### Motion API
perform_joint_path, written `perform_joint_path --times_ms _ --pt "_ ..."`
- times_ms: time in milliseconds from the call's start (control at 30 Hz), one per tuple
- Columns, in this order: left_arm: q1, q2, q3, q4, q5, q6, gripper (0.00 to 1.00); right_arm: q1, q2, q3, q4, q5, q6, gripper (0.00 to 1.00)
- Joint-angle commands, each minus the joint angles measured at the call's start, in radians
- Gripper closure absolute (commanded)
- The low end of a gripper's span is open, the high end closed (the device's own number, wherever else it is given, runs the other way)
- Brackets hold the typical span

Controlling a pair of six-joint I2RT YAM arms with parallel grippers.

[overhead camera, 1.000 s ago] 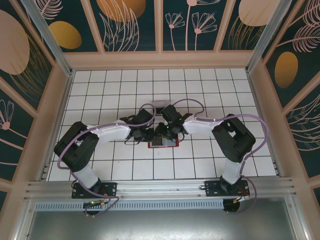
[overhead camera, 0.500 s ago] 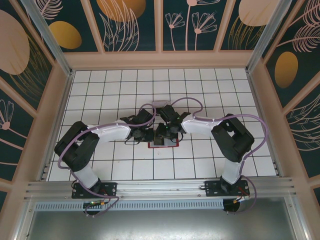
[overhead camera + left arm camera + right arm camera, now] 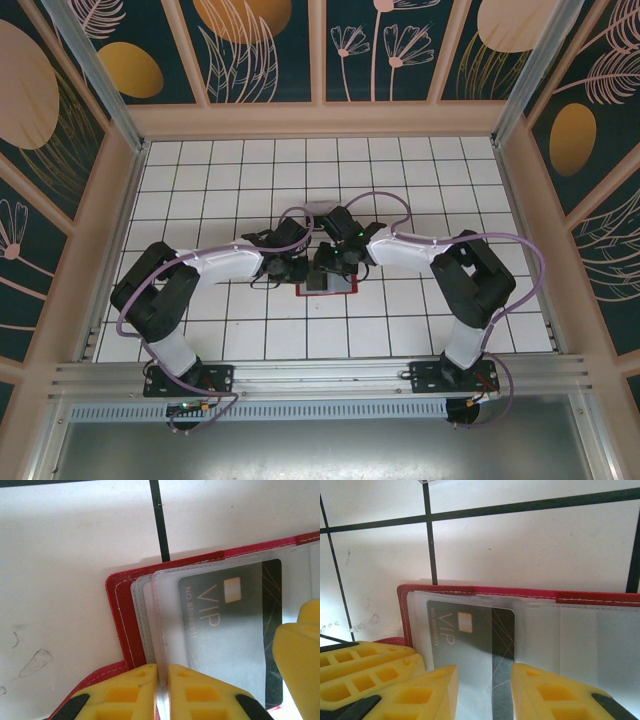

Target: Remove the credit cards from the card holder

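okay, left gripper point(image 3: 162, 672) clamps the wallet point(image 3: 117, 615) sleeve; my right gripper point(image 3: 484, 672) gapes astride the card point(image 3: 470, 635), lying lengthwise toward it.

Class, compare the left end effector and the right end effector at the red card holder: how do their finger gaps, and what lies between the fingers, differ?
Gap: the left end effector has its fingers nearly together; the right end effector has them apart.
Between them: the left pinches the edge of the clear sleeves of the card holder; the right straddles the dark VIP card.
Shared: yellow fingers, same card holder.
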Motion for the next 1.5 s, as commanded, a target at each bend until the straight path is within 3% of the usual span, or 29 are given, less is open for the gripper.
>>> perform_joint_path --times_ms 0,400,1467 --pt "0.002 0.044 -0.005 -0.071 -0.049 0.006 0.85 -0.006 0.008 -0.016 0.005 0.001 -0.010 0.66" --pt "0.002 0.047 -0.008 -0.073 -0.051 0.004 0.86 -0.006 0.043 -0.045 0.030 -0.005 -0.018 0.68" --pt "0.002 0.061 0.008 -0.100 -0.058 0.014 0.87 -0.031 -0.013 -0.211 0.340 -0.178 0.020 0.77"
